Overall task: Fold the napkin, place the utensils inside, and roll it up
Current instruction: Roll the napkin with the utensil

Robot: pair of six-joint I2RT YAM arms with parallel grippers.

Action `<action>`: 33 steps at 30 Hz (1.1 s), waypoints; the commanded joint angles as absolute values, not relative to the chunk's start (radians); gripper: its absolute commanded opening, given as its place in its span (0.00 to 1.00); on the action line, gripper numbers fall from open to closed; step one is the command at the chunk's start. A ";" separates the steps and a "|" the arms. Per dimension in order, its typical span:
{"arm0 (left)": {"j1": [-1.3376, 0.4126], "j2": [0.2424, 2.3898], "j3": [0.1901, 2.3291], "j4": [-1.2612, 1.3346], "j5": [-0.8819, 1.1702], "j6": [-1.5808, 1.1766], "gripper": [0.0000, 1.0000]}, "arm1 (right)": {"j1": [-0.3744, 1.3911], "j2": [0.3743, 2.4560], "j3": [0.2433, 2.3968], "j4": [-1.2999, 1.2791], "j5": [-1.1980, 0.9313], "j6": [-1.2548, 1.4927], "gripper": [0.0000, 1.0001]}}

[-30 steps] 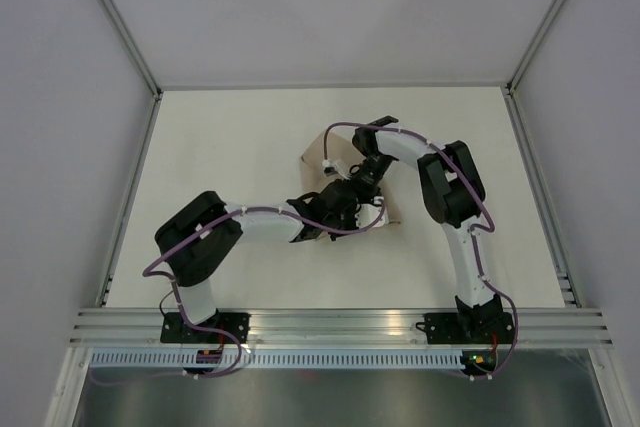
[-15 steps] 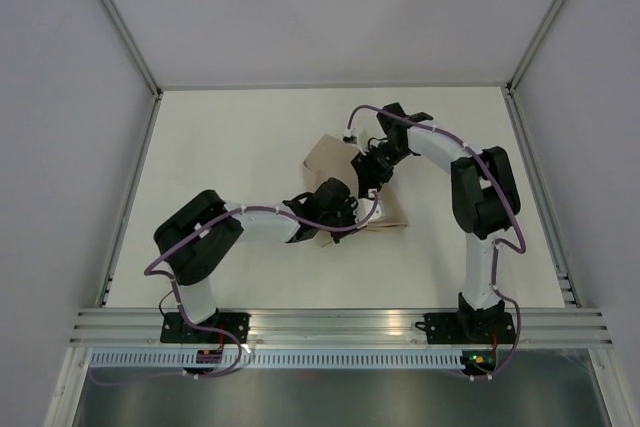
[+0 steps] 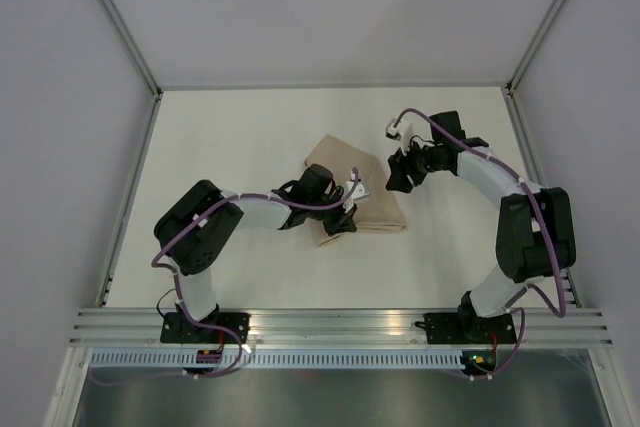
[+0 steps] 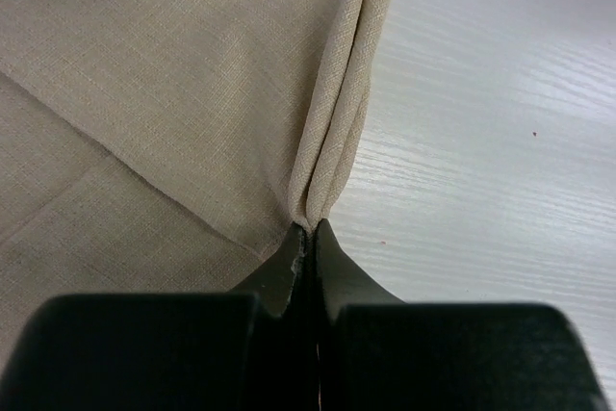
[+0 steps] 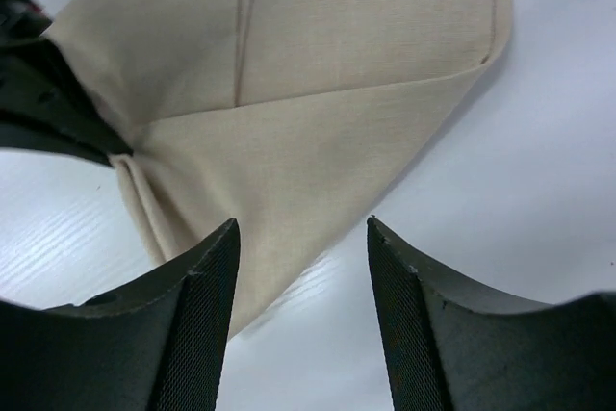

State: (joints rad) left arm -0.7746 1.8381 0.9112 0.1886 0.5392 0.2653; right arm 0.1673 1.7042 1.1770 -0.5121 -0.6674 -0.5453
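The beige napkin lies folded on the white table. My left gripper is shut on its doubled near-left edge. In the left wrist view the fingertips pinch the folded layers of the napkin. My right gripper is open and empty, just right of the napkin. In the right wrist view the open gripper hovers above the napkin's corner, and the left gripper shows at the left. No utensil is in view.
The table is bordered by metal rails at the near edge and grey walls on the other sides. Both arm bases stand at the near edge.
My right gripper has drawn away from the napkin, up and to the right. The napkin now shows as a folded flat shape. My left gripper stays on its edge, shifted slightly.
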 commanded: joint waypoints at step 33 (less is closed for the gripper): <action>-0.684 2.034 1.055 -0.026 0.762 0.133 0.02 | 0.523 1.531 0.739 -0.150 -0.497 -1.006 0.73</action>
State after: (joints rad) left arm -0.6754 1.9781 1.0676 0.0601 0.8059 0.1410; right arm 0.5129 1.5223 0.7269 -0.1902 -0.4931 -0.9699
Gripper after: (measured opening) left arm 0.040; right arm 0.740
